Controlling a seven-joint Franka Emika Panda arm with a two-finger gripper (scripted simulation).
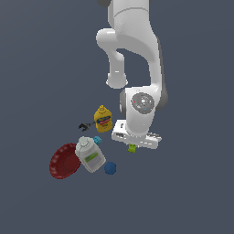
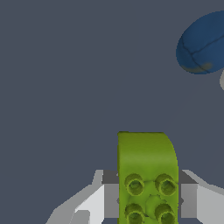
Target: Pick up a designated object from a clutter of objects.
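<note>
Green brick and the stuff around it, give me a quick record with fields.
target: lime-green studded brick
claw: fingers on either side of the brick, appears shut on it
blue ball: apart from the brick
white bottle: lying tilted, against the red bowl
mustard bottle: upright
black clamp: beside the mustard bottle
cyan cube: by the white bottle's cap

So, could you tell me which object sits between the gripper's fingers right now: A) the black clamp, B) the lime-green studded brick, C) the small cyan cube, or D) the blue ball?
B: in the wrist view the lime-green studded brick fills the gap between the gripper fingers, while the blue ball lies apart on the floor; the exterior view shows the brick right under the hand.
</note>
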